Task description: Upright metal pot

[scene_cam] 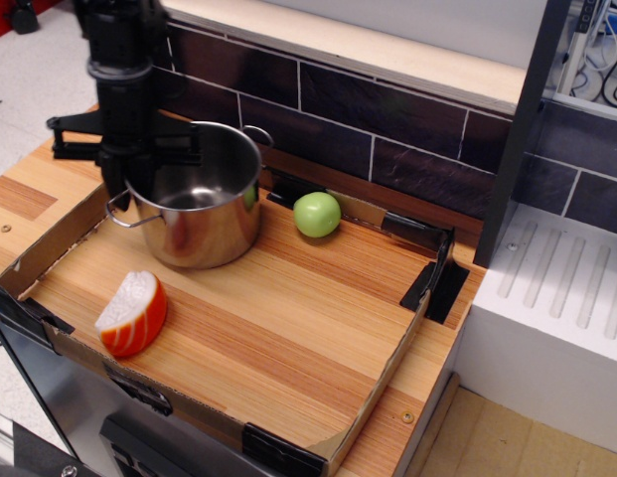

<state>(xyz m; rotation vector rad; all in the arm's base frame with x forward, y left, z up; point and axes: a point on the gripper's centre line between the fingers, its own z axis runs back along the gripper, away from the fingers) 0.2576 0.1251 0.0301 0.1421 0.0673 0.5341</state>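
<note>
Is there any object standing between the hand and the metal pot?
No. The hand is already at the near-left rim of the metal pot, which stands upright. The green apple and the orange slice lie apart from it.
</note>
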